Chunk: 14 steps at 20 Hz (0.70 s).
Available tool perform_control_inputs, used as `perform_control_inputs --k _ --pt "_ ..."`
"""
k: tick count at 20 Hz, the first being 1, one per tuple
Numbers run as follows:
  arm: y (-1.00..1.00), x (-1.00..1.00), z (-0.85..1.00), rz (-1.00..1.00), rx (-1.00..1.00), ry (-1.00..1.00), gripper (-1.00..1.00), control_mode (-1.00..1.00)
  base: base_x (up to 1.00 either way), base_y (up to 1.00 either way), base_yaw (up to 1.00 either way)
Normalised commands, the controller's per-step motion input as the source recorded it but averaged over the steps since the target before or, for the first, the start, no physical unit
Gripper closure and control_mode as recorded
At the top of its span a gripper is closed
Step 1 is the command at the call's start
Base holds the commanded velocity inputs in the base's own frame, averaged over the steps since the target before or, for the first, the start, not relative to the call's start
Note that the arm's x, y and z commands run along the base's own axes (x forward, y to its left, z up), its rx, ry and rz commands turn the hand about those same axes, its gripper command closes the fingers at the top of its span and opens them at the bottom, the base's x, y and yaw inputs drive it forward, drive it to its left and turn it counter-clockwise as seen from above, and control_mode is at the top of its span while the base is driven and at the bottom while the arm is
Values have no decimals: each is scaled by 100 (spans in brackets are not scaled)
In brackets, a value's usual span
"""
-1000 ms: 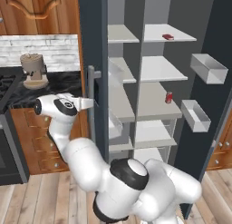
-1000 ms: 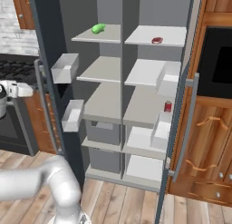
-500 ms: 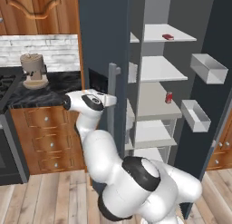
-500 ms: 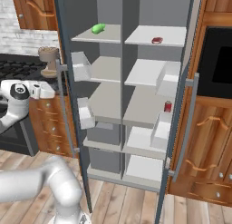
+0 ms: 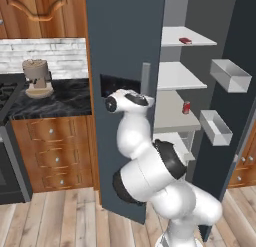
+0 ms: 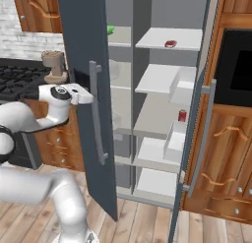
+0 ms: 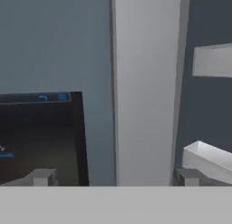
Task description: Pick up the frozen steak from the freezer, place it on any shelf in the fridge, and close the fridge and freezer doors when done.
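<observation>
The gripper (image 6: pixel 87 97) is against the outer face of the freezer door (image 6: pixel 83 65), beside its bar handle (image 6: pixel 97 119), jaws spread with the handle (image 7: pixel 145 87) between the fingertips (image 7: pixel 43 177). The door stands partly swung shut. The steak (image 6: pixel 170 43) lies on the top fridge shelf (image 6: pixel 162 38), right of that door; the fridge door (image 6: pixel 197 119) is open.

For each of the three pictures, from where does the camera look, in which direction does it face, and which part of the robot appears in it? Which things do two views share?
Left base view: behind the arm's left, facing the freezer door front; the white arm rises centre-right.
Right base view: behind its right, facing the fridge shelves; the arm reaches from lower left, the gripper at the bar handle.
Hand view: on the hand, close against the door's handle and black panel; both fingertips show at the bottom.
Both base views share the frozen steak and red can.
</observation>
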Motion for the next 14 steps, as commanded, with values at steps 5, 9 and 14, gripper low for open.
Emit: perform_control_inputs --k 5,9,14 --pt "-37 84 16 0 6 -5 -100 -100 0 0 0" --pt "-20 81 34 0 9 -8 -100 -100 0 0 0" --pt "-20 95 33 0 8 -12 -100 -100 0 0 0"
